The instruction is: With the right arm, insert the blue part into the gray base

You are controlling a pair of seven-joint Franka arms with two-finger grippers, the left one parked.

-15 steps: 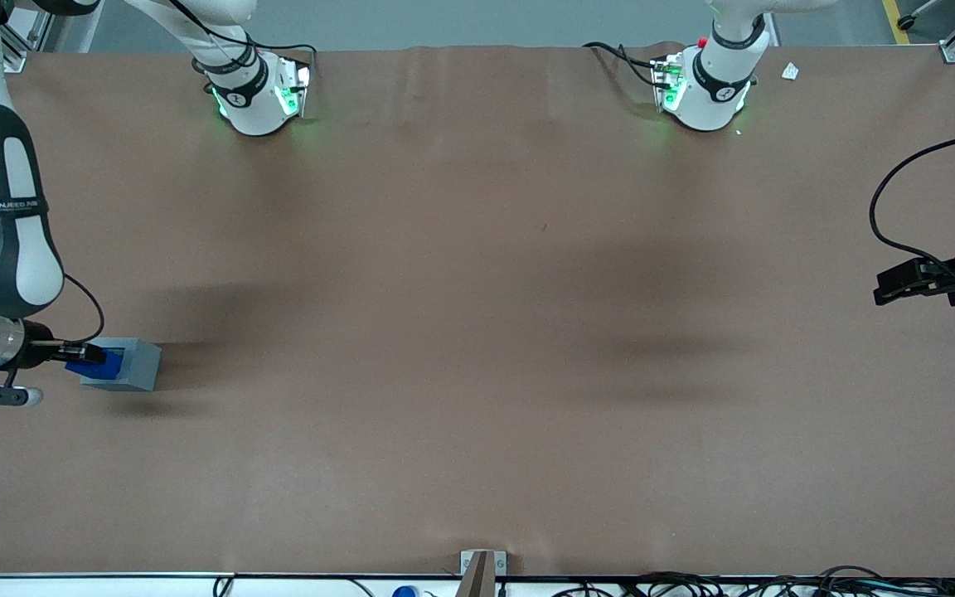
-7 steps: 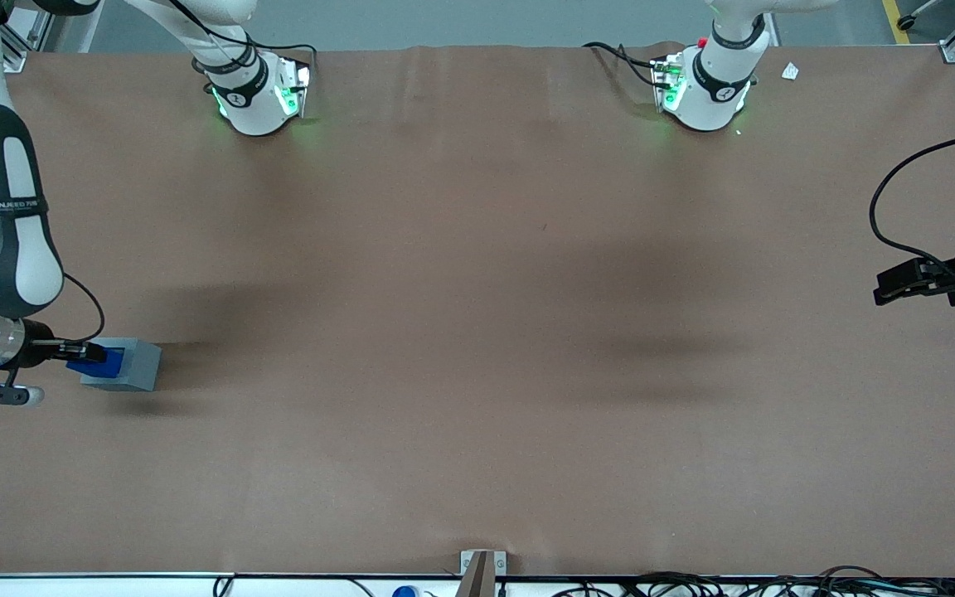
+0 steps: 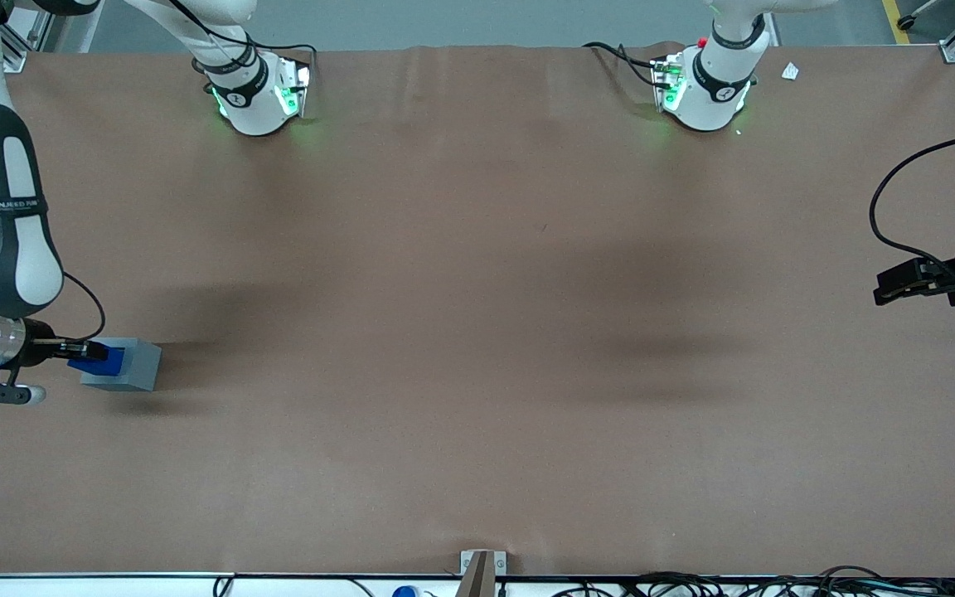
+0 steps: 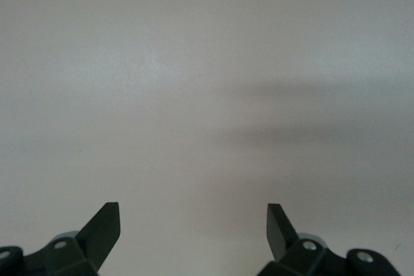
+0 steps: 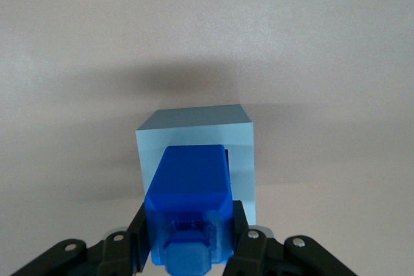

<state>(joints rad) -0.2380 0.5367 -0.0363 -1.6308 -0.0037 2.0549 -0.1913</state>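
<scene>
The right arm's gripper (image 3: 88,355) is at the working arm's end of the table, shut on the blue part (image 3: 101,359). It holds the blue part on top of the gray base (image 3: 133,366), which stands on the brown table cover. In the right wrist view the black fingers (image 5: 138,232) clamp the blue part (image 5: 189,182) from both sides, with its square stub facing the camera. The part covers most of the top face of the gray base (image 5: 194,126). A thin dark strip of the recess shows beside it. How deep the part sits is hidden.
Two white arm bases (image 3: 255,91) (image 3: 705,87) with green lights stand at the table edge farthest from the front camera. The parked gripper (image 3: 913,280) hangs at the parked arm's end. Cables and a metal bracket (image 3: 482,568) line the nearest edge.
The gripper with the blue part has shifted very slightly over the gray base. The base has stayed in place.
</scene>
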